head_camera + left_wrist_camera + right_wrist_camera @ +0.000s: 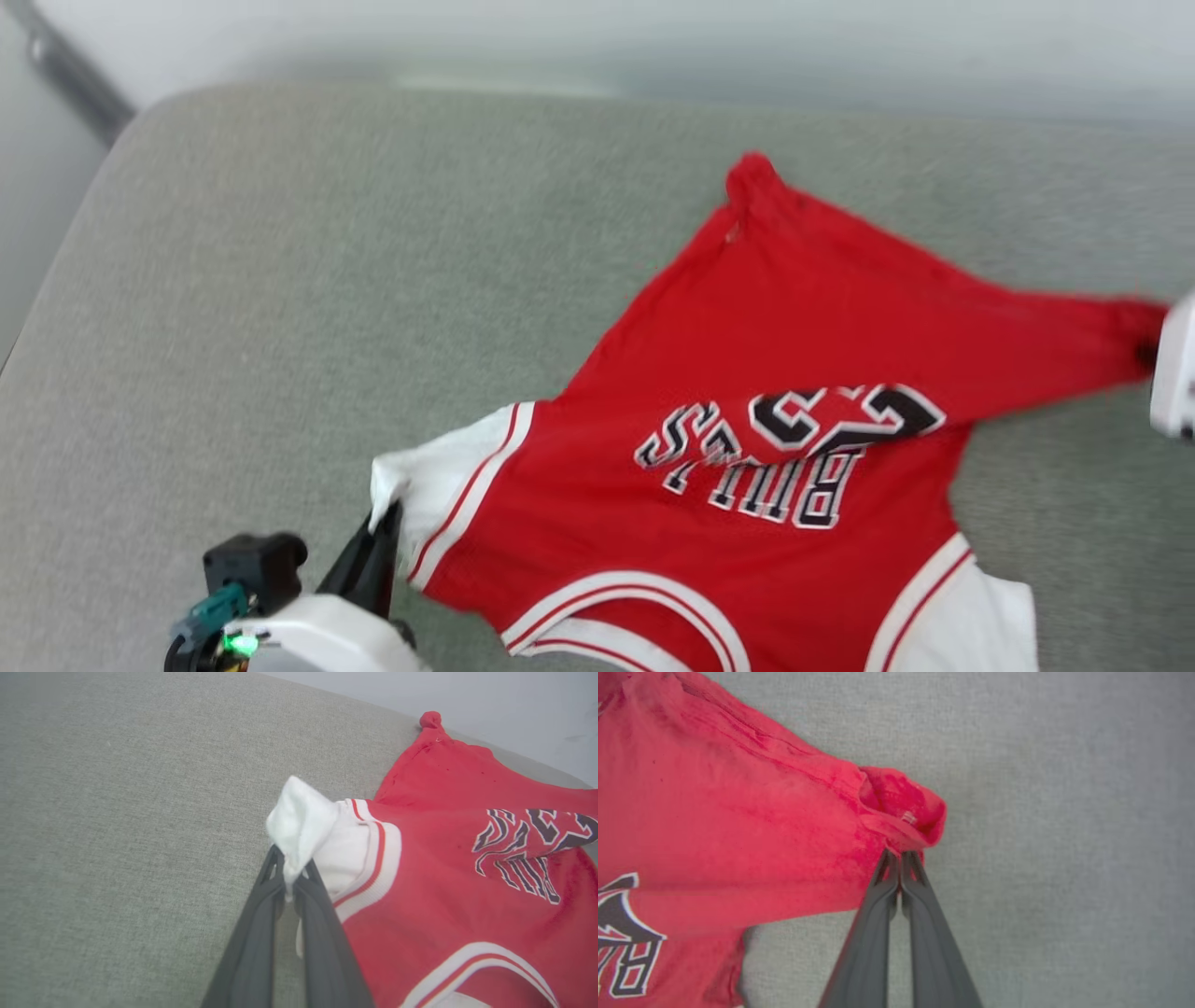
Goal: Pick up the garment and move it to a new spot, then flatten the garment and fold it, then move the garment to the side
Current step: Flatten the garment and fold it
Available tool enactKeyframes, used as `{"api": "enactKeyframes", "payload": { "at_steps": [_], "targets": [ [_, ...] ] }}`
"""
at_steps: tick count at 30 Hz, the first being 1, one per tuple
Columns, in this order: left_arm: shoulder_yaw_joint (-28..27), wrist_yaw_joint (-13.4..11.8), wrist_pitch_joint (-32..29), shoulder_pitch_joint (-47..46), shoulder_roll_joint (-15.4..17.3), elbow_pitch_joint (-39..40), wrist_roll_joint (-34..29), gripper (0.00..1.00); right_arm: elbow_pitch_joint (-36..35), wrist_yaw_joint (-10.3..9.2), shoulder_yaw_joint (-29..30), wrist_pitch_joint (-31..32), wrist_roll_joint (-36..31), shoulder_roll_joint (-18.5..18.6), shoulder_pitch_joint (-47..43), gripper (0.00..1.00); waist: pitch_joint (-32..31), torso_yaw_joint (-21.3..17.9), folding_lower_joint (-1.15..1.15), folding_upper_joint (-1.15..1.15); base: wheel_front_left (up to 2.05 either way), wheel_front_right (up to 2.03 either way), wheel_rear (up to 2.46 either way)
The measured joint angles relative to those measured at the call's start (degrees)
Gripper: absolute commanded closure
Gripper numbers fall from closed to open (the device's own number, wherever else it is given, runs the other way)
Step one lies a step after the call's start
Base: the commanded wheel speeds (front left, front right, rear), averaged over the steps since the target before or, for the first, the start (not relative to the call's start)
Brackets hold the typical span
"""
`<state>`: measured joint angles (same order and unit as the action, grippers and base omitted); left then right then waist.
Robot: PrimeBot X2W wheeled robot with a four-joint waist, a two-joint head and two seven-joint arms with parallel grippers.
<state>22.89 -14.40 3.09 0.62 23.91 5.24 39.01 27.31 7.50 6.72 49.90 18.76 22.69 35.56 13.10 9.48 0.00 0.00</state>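
Fingers point(259, 933) of the left gripper point(292, 875) are pressed shut on the tip of a white sleeve point(303, 821), and the sleeve is bunched up where it is pinched. The sleeve belongs to the red jersey T-shirt point(794, 308), which is laid out on a grey-green cloth surface point(280, 280). In the head view the shirt is seen on the right half of the surface, with its neck end nearest and its hem end toward the pale wall point(653, 37). The black lettering point(775, 476) with white edges is turned upside down, and the number "23" point(845, 415) above it is partly covered by a fold of red cloth. A red-and-white striped neck band point(625, 597) is seen low down, and a second white sleeve point(980, 616) is seen at the lower right. The right gripper point(900, 856) is closed tight on a red corner point(901, 798) of the hem, at the far right of the shirt, and the cloth is pulled into a long point there. Another part of the hem is bunched into a small red knob point(752, 177) at the far end
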Motion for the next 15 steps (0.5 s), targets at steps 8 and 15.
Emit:
{"api": "enactKeyframes", "payload": {
  "at_steps": [8,15],
  "targets": [
    [-0.5,-2.9,-3.4,6.5,2.4,0.0,1.5,1.00,-18.3,0.00,10.2,-1.0,3.4,-6.1,-28.7,1.00,-7.5,-4.9,-0.01,0.00,0.00,0.00,0.00],
    [-0.5,-3.5,-5.0,8.9,3.6,-0.4,2.2,1.00,-27.8,0.00,16.4,-1.0,2.5,-17.0,-45.7,1.00,-11.2,-8.1,-0.02,0.00,0.00,0.00,0.00]
  ]
}}
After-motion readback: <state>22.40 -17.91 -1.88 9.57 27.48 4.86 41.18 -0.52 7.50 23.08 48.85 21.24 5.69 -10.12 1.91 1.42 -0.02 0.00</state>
